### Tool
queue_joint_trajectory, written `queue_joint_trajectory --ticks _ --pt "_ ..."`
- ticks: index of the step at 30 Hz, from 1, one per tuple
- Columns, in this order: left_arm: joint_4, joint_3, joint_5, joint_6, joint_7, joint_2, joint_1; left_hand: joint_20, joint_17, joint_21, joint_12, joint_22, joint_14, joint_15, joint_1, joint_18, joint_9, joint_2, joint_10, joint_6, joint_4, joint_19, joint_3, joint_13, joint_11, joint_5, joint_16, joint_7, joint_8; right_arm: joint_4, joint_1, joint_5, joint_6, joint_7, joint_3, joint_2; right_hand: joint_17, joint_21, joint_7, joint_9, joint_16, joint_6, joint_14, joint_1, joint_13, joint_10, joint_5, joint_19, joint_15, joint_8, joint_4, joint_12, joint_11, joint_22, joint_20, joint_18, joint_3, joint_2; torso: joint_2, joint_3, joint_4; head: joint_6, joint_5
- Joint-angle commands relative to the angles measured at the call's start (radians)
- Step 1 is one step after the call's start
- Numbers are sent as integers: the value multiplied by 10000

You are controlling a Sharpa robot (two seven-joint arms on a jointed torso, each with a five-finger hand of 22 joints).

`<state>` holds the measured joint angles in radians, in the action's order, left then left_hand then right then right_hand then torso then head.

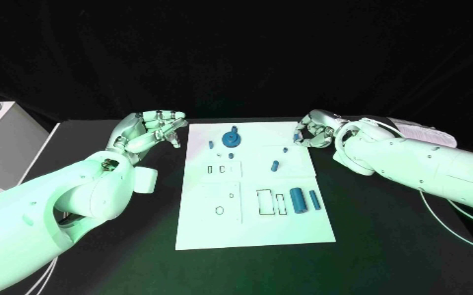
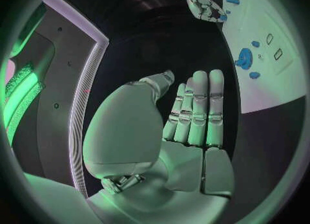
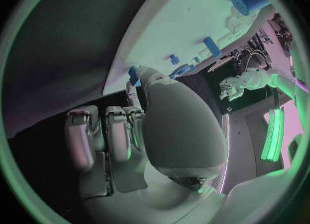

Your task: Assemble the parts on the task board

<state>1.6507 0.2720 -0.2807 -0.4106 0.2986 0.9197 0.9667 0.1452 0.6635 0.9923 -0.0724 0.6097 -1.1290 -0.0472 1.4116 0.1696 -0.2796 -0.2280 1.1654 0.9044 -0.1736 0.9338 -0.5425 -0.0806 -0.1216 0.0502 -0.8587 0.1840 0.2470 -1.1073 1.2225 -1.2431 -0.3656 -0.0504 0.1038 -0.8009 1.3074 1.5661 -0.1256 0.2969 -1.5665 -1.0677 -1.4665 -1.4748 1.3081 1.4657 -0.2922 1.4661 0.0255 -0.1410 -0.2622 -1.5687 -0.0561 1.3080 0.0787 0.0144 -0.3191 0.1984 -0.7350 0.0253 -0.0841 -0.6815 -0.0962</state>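
No legible text or labels.

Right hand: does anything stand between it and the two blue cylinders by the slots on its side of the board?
Nothing visible does. The right hand hovers at the board's far right corner, and the two cylinders lie nearer the robot along the same side. Between them is bare white board; the small peg lies further inboard.

Looks like a robot lab or test room. Black table (image 1: 118, 240) with a black curtain (image 1: 236, 42) hung behind it, at twelve o'clock. White board (image 1: 254, 230) laid flat in the middle, small blue pieces (image 1: 298, 201) set out on it. Pale cabinet (image 1: 15, 138) off at nine o'clock. Nothing homey like dishes or chairs, just test gear.
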Motion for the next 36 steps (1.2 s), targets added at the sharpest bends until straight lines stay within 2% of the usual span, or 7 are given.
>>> queue_joint_trajectory --ticks 1,5,12,13,20,29,36 --pt "7 7 -10 154 31 -12 -1 3 -2 65 8 21 46 0 -101 137 -15 3 -12 25 -3 -88 -73 -10 -1 1 -42 45 -43 -306 -3 15 -793 261 -19 -68 2634 47 32 14 -43 -81 -1043 77 2627 1050 -56 1047 68 -47 16 -21 111 2628 -44 -144 -78 -47 7 -3 3 12 20" --pt "-9 7 -10 153 30 -9 -2 3 -2 65 8 21 46 0 -101 137 -15 3 -12 25 -3 -88 -73 -10 -1 1 -42 45 -43 -894 48 134 -1065 513 -81 -216 2634 47 39 16 -43 -85 -1043 62 2627 1050 -59 1047 56 -55 37 -21 127 2628 -43 -144 -102 -44 24 3 26 8 48" --pt "-52 6 -10 149 22 -17 -2 3 -2 65 8 21 46 0 -101 137 -15 3 -12 25 -3 -88 -73 -10 -1 1 -42 45 -43 -2162 231 119 -1313 1100 -137 -318 2634 47 41 20 -43 -97 -1043 60 2627 1050 -62 1047 48 -66 46 -21 133 2628 -41 -144 -120 -50 21 4 28 52 72" --pt "-59 6 -10 151 20 -23 -2 3 -2 65 8 21 46 0 -101 137 -15 3 -12 25 -3 -88 -73 -10 -1 1 -42 45 -43 -2471 252 50 -1345 1308 -141 -257 2634 47 41 20 -43 -97 -1043 60 2627 1050 -62 1047 48 -66 46 -21 133 2628 -41 -144 -120 -50 30 13 35 48 93" --pt "-84 5 -8 166 5 -57 -7 3 -2 65 8 21 46 0 -101 137 -15 3 -12 25 -3 -88 -73 -10 -1 1 -42 45 -43 -3444 234 -269 -1520 2325 -115 240 2634 47 45 28 -43 -119 -1043 56 2627 1050 -66 1047 39 -87 61 -21 137 2628 -36 -144 -158 -70 39 23 35 31 130" --pt "-105 2 -8 179 -28 -80 -17 3 -2 65 8 21 46 0 -101 137 -15 3 -12 25 -3 -88 -73 -10 -1 1 -42 45 -43 -4213 -66 -1037 -2067 3645 -8 920 2634 47 39 40 -43 -129 -1043 226 2627 1050 -30 1047 16 -124 6 -21 132 2628 -20 -144 -178 -51 19 31 25 0 192" --pt "-107 0 -6 169 -45 -84 -34 7 -6 93 5 38 50 -5 -105 137 -19 10 -10 21 11 -111 -93 -12 -5 1 -53 49 -47 -4304 -351 -1553 -2299 4307 68 1378 2634 47 42 49 -43 -144 -1043 314 2627 1050 -29 1047 13 -149 -25 -21 135 2628 -14 -144 -185 -41 13 31 20 -54 179"
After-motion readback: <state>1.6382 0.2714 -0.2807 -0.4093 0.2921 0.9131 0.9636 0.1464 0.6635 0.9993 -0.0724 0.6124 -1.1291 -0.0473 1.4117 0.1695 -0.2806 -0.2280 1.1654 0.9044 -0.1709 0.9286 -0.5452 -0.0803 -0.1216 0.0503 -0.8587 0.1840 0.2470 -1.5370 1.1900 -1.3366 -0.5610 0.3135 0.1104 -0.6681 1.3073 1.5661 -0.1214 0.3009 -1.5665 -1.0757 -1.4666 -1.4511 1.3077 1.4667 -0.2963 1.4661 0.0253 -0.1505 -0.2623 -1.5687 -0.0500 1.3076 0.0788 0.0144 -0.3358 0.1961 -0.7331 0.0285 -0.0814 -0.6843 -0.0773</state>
